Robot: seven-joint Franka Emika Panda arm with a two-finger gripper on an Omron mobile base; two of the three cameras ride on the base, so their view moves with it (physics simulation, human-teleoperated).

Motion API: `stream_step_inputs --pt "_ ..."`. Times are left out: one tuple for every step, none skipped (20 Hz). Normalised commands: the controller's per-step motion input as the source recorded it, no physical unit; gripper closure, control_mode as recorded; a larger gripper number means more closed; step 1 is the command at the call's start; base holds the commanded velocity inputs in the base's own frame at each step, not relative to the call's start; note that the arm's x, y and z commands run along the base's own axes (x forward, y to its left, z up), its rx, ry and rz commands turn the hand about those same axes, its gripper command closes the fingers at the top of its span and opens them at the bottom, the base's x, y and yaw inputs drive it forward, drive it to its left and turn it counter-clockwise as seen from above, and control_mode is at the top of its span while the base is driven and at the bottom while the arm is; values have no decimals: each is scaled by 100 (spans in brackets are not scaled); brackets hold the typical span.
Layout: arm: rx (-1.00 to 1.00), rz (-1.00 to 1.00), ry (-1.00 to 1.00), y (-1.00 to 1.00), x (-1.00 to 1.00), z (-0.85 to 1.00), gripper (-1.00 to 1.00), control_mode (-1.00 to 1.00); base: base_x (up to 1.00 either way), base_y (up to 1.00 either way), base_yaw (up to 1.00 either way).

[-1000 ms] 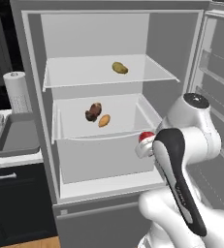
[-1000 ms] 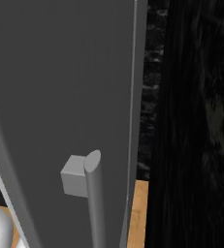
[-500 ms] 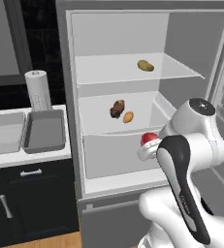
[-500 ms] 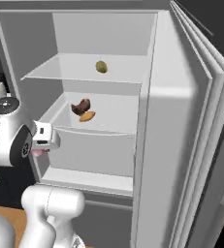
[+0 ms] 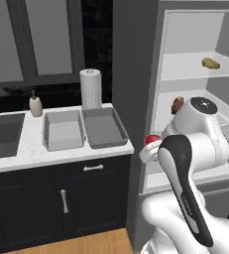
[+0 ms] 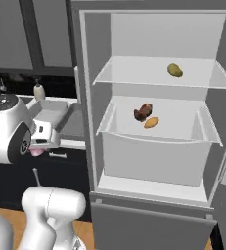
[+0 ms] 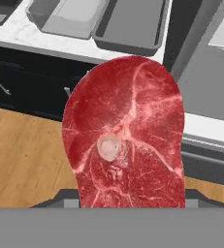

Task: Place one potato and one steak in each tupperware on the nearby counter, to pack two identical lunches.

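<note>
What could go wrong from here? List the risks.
The steak hangs from the hand over bare floor, short of the counter; a slip would drop it there. Both containers, light and dark, sit side by side, so it might land on a rim. The fridge is open.

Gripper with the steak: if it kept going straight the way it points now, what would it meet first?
Hedged, since the steak blocks the middle of the hand view: the gripper points down toward the black cabinet fronts below the counter edge, short of the two containers. Depth is unclear.
</note>
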Motion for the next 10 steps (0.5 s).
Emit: stream_step_inputs --pt "0 0 0 0 0 0 100 100 6 100 -1" --pt "0 0 0 0 0 0 100 100 18 100 -2" --pt "0 0 0 0 0 0 100 100 10 93 -2" --pt "0 0 0 0 0 0 100 100 6 89 -5" --pt "0 0 0 0 0 0 100 100 9 84 -5" --pt "0 0 0 0 0 0 100 100 23 74 -4" --pt "0 0 0 0 0 0 100 100 36 55 -3" --pt "0 0 0 0 0 0 100 100 41 34 -3" --pt "0 0 0 0 0 0 100 100 49 12 -8" --pt "0 0 0 0 0 0 100 100 78 0 -13"
